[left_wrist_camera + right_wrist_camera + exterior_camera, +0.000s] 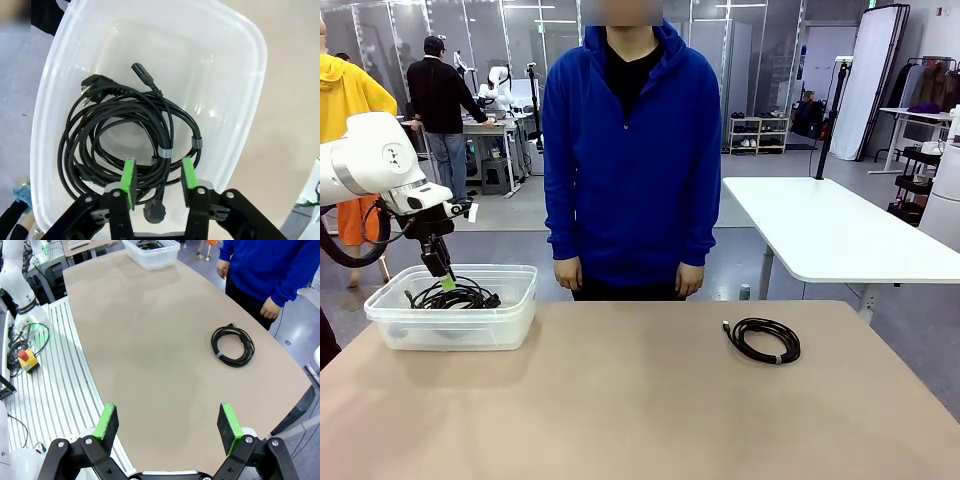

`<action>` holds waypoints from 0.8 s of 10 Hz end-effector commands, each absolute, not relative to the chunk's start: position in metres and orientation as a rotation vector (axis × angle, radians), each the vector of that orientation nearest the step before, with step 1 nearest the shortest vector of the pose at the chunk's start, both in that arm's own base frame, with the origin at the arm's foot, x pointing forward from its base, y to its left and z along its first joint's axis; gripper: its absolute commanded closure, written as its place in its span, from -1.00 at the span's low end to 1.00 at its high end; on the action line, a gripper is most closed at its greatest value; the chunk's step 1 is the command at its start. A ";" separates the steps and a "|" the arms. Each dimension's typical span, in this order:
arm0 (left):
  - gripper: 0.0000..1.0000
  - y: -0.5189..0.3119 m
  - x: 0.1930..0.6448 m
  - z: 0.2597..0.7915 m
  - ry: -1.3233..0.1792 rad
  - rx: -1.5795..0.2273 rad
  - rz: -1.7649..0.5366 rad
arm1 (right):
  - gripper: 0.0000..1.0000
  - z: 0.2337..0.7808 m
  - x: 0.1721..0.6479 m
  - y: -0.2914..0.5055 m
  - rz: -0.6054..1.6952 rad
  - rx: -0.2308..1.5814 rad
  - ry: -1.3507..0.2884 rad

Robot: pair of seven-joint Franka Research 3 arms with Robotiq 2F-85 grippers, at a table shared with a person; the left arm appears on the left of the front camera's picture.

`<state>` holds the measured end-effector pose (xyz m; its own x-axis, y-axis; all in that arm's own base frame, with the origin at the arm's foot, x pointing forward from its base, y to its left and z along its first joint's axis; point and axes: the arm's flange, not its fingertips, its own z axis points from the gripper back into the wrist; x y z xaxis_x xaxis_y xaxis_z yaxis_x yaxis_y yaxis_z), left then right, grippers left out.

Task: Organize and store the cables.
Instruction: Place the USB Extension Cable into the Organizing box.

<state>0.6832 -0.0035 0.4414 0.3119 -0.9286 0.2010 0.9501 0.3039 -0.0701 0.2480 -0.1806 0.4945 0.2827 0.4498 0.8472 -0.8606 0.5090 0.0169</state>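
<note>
A coil of black cable with plugs lies in the clear plastic bin at the table's far left. My left gripper hangs just above it. In the left wrist view its green fingers stand apart over the coil, with strands lying under the gap inside the bin. A second, smaller black cable coil lies on the table at the right, nearer the person. My right gripper stands wide open above the table's near edge, far from that coil, with nothing between its pads.
A person in a blue hoodie stands at the table's far side, hands hanging down. The bin sits in the table's far corner. A white table stands behind at the right. The tan tabletop is bare in the middle.
</note>
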 end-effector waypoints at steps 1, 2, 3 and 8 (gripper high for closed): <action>-0.67 -0.005 0.686 0.446 -0.129 -0.198 -1.254 | -1.00 0.496 0.248 -0.181 0.948 0.537 -0.927; -0.94 -0.005 0.685 0.447 -0.126 -0.194 -1.252 | -1.00 0.496 0.248 -0.181 0.948 0.537 -0.927; -1.00 -0.005 0.685 0.447 -0.126 -0.193 -1.251 | -1.00 0.496 0.248 -0.181 0.948 0.537 -0.927; -1.00 -0.003 0.685 0.447 -0.150 -0.223 -1.222 | -1.00 0.496 0.248 -0.181 0.948 0.537 -0.927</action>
